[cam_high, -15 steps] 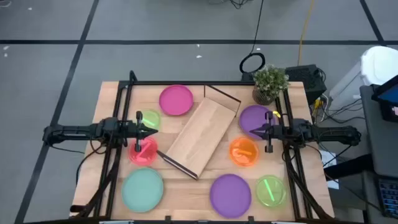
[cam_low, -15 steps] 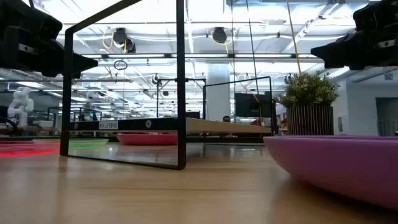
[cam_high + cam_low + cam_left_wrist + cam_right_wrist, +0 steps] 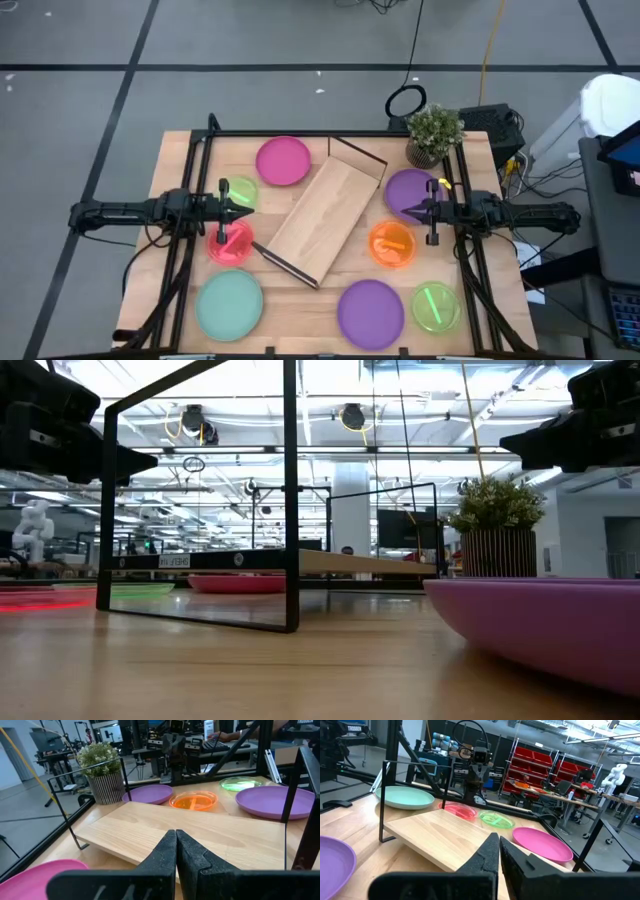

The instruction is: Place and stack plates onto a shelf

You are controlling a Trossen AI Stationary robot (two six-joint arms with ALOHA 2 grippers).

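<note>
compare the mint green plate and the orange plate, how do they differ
The mint green plate is larger and opaque; the orange plate is smaller and see-through. The mint green plate lies near the table's front left corner, on the left arm's side, while the orange plate lies just right of the shelf, under the right gripper. Both are round, lie flat on the tabletop, and neither is on the shelf yet.

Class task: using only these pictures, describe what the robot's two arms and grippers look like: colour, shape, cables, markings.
Both arms are dark, near black, long and slim, built of jointed segments, with thin black cables trailing along them. The left gripper and right gripper each end in two matte black fingers with a rough, grainy surface, tapering together to a point. No markings are readable on them.
</note>
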